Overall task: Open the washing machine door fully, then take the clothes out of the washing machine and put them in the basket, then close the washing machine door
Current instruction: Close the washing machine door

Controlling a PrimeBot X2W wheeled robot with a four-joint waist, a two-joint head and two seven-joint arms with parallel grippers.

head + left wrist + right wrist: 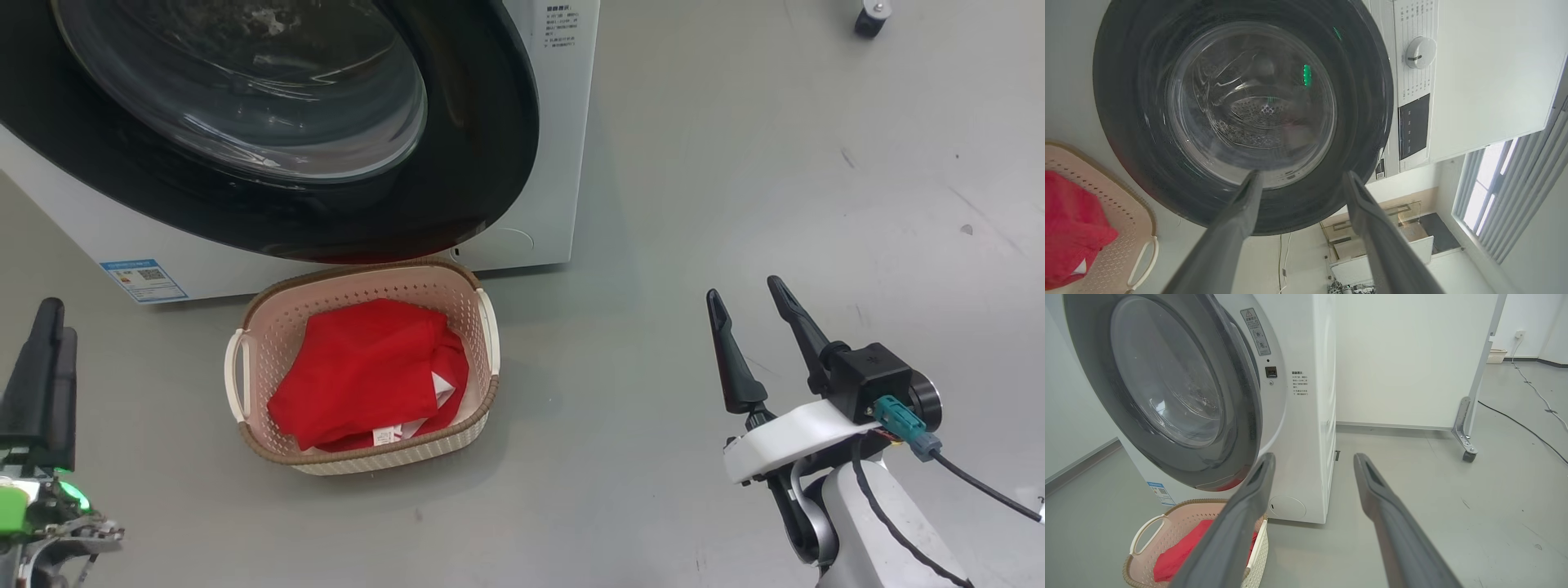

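The washing machine door, black-rimmed with a glass bowl, stands slightly ajar against the white washing machine; in the right wrist view a gap shows at the door's right edge. The clothes, red with a white label, lie in the cream basket on the floor just below the door. My left gripper hangs open at the lower left, left of the basket; its wrist view looks at the door between the spread fingers. Well right of the basket, my right gripper is open and empty.
Grey floor spreads to the right of the machine. A white partition on a caster stands at the back right, with a cable along the floor. A caster wheel shows at the top right. A blue sticker marks the machine's lower front.
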